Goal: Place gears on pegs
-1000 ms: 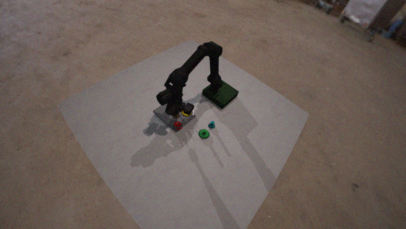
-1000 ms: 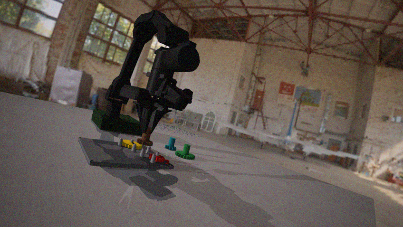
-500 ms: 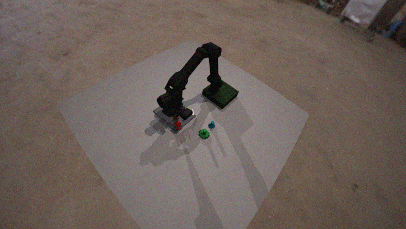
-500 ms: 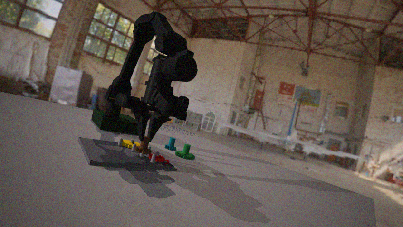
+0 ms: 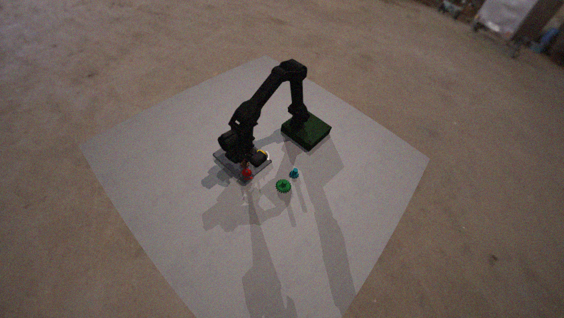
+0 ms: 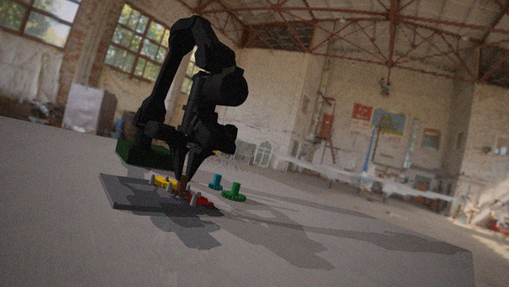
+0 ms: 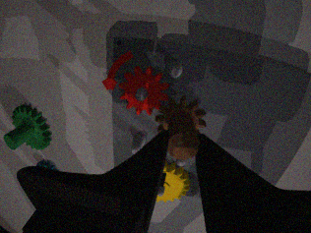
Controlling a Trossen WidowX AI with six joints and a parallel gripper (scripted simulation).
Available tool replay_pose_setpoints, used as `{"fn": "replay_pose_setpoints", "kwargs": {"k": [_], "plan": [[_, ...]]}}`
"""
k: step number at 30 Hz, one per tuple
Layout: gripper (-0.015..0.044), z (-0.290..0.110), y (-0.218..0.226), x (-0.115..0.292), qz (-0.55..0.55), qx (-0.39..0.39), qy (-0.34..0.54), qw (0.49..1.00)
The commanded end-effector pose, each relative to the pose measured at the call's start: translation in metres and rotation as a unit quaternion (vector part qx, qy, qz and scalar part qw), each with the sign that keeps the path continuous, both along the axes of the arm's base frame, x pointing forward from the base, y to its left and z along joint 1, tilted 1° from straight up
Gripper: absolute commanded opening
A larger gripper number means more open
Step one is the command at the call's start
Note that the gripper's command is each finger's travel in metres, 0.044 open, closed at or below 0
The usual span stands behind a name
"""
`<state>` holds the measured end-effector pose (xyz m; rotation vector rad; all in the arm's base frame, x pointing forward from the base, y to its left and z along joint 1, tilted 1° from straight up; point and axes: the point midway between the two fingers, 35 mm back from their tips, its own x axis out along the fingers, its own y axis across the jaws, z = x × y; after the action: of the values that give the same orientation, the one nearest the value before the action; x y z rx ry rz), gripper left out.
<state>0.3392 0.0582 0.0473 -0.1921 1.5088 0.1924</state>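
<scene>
My gripper (image 6: 183, 177) (image 7: 182, 137) is shut on the brown gear's upright handle. The brown gear (image 5: 245, 163) (image 6: 180, 192) (image 7: 181, 117) is low over the grey board (image 5: 221, 159) (image 6: 120, 195), between the red and yellow gears; whether it sits flat on a peg is hidden. The red gear (image 5: 247, 173) (image 6: 202, 200) (image 7: 144, 91) has teeth close beside the brown ones. The yellow gear (image 6: 164, 182) (image 7: 176, 184) is partly hidden by the fingers in the wrist view. Bare pegs show, one peg (image 6: 192, 200) (image 7: 176, 71) beside the red gear and another peg (image 6: 152, 179) by the yellow.
A green gear (image 5: 282, 185) (image 6: 233, 194) (image 7: 31, 127) and a smaller teal gear (image 5: 293, 173) (image 6: 215, 183) (image 7: 46, 164) stand handle-up on the table beside the board. The arm's dark green base (image 5: 306, 131) (image 6: 156, 157) stands behind the board.
</scene>
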Motion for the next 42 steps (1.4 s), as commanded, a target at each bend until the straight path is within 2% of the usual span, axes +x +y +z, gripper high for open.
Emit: {"fn": "replay_pose_setpoints", "kwargs": {"k": [1, 13, 20, 31, 36, 42], "plan": [[0.0000, -0.001, 0.001, 0.000, 0.050, -0.002, 0.000, 0.999], [0.0000, -0.003, 0.000, 0.000, 0.182, -0.009, -0.001, 0.983], [0.0000, -0.004, 0.001, 0.000, 0.136, -0.006, -0.001, 0.991], [0.0000, -0.006, 0.000, -0.001, -0.011, 0.002, 0.000, 1.000], [0.0131, -0.004, 0.000, 0.000, 0.016, 0.000, 0.000, 1.000], [0.0140, 0.006, 0.000, 0.000, 0.046, -0.001, 0.000, 0.999]]}}
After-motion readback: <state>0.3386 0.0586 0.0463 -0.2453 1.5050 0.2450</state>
